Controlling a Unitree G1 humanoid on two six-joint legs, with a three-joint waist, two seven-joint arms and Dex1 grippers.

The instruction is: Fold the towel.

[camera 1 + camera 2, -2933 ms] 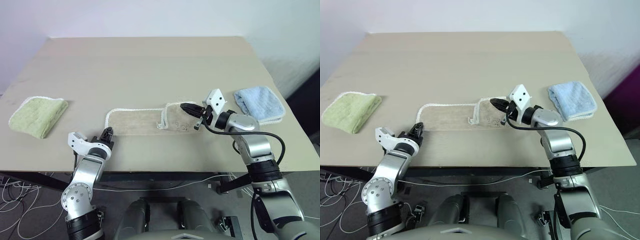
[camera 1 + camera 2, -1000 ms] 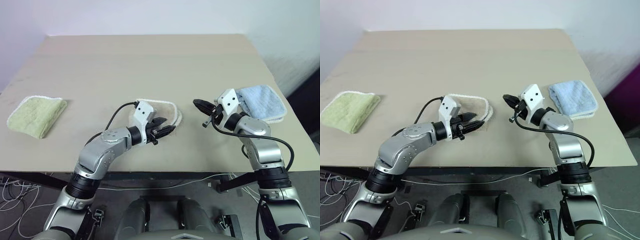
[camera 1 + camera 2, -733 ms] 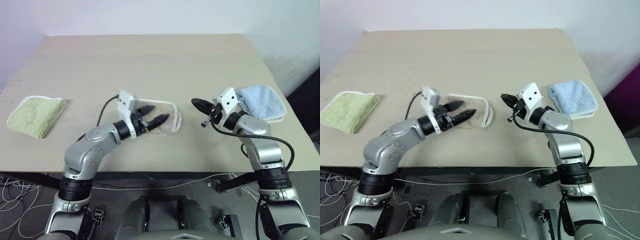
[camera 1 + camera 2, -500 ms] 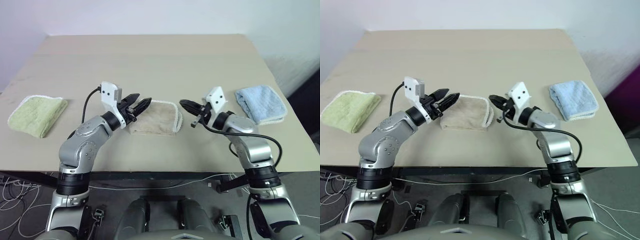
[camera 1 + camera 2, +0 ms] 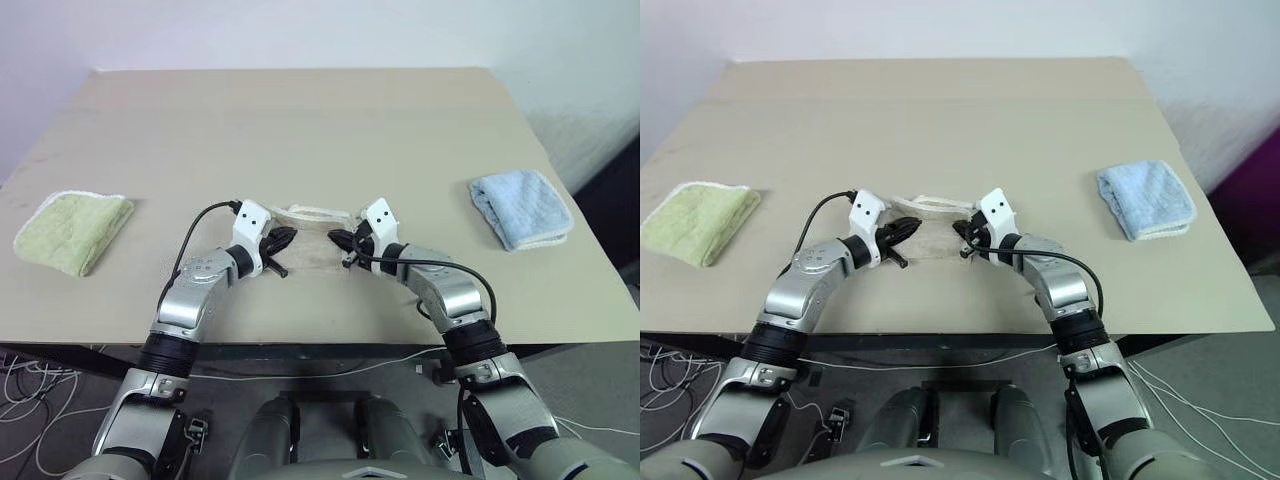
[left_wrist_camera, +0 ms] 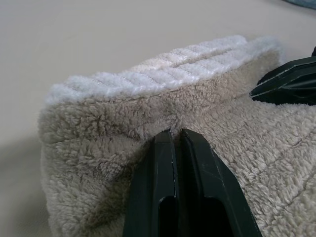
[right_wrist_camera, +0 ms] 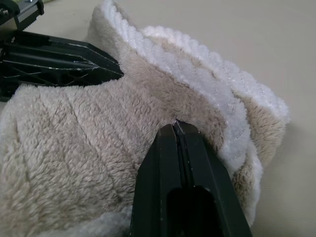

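The towel (image 5: 310,248) is beige terry with a white stitched border. It lies folded into a small thick pad at the table's front middle. My left gripper (image 5: 286,237) is shut, and its tips push into the pad's left side (image 6: 174,132). My right gripper (image 5: 334,238) is shut too, tips pressed into the pad's right side by the white edge (image 7: 176,123). The two grippers face each other across the pad, a short gap apart. The right one pinches no cloth; whether the left one does cannot be made out. The towel (image 6: 148,98) bulges up between them.
A small folded light green towel (image 5: 70,230) lies at the table's left edge. A small folded light blue towel (image 5: 522,208) lies at the right. The tan table (image 5: 300,120) stretches away behind the pad, and its front edge runs just below my arms.
Both grippers have come inward onto the folded towel from its two sides. The left one went from open to shut. The pad looks narrower and more bunched.
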